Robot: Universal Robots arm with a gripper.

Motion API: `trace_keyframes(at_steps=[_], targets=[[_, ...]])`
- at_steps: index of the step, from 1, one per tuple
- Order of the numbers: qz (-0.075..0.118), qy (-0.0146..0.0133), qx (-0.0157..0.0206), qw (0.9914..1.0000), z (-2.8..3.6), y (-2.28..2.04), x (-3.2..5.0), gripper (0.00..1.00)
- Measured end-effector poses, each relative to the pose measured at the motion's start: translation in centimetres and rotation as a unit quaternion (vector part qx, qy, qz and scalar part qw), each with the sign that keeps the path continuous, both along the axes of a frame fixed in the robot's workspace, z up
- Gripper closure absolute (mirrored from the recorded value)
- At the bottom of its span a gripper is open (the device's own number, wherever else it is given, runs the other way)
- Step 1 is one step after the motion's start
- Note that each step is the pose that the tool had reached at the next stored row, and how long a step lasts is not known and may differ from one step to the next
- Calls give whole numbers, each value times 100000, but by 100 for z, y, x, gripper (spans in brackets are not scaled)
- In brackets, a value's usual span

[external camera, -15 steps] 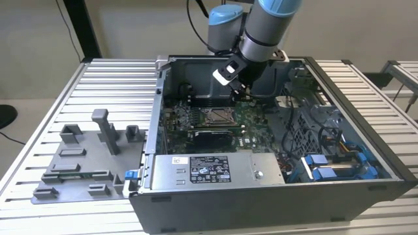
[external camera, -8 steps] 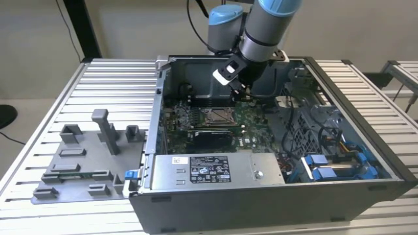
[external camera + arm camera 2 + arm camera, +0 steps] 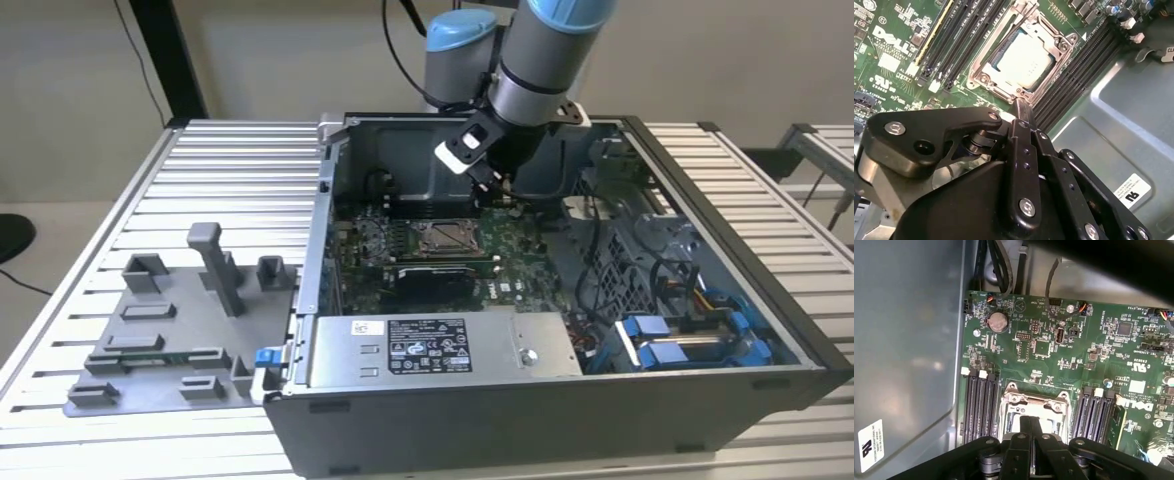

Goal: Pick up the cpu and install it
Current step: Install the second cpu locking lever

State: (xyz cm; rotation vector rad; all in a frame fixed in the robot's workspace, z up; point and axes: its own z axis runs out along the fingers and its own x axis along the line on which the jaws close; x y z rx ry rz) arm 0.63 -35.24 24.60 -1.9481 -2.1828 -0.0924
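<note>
The cpu (image 3: 1024, 54) is a small square chip with a silvery-white top, lying flat inside the metal-framed socket (image 3: 985, 79) on the green motherboard (image 3: 1054, 347). In the exterior view the socket (image 3: 442, 238) sits mid-board inside the open computer case (image 3: 801, 330). My gripper (image 3: 503, 192) hangs above the board, just beyond the socket toward the case's back wall. Its black fingers (image 3: 1020, 112) are pressed together with nothing between them. In the second wrist view the gripper (image 3: 1030, 420) tip points at the socket's edge, apart from the chip; in the first it overlaps the chip.
Black memory slots (image 3: 979, 407) flank the socket on both sides. A power supply (image 3: 441, 345) fills the case's front, and blue drive brackets (image 3: 681, 340) with cables sit at the exterior view's right. Grey fixture blocks (image 3: 174, 330) stand on the slatted table at the left.
</note>
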Motion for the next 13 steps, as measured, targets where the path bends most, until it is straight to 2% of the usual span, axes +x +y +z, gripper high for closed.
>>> trace_keyframes(at_steps=[13], targets=[[-6,4,-497,99999,5,0,-4,100]])
